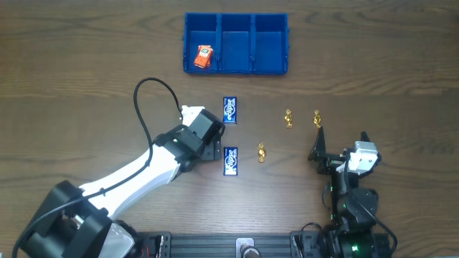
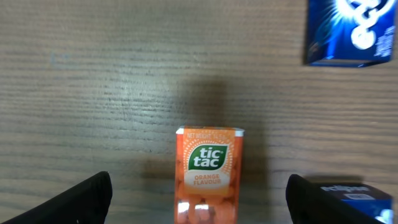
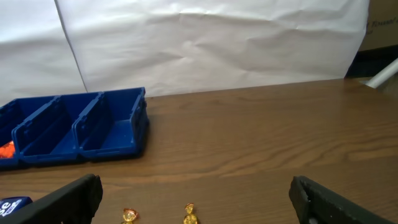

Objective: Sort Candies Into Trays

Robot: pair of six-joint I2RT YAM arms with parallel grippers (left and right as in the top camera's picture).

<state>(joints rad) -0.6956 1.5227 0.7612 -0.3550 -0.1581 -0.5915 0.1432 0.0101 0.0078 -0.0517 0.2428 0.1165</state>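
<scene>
An orange candy box [image 2: 209,180] lies flat on the wooden table, between the fingers of my left gripper [image 2: 199,186], which is open and straddles it just above. In the top view that gripper [image 1: 208,145] sits left of two blue candy packs [image 1: 229,110] [image 1: 230,160]. Another orange box [image 1: 204,56] rests in the left compartment of the blue three-compartment tray [image 1: 237,70]. Three gold wrapped candies [image 1: 288,118] [image 1: 316,117] [image 1: 262,152] lie to the right. My right gripper [image 1: 341,148] stands open near its base, nothing in it.
The tray's middle and right compartments [image 3: 109,127] hold nothing. White paper [image 3: 211,43] hangs behind the table's far edge. The right wrist view shows two gold candies [image 3: 129,216] [image 3: 189,214] and a blue pack corner [image 3: 12,204] ahead of the gripper.
</scene>
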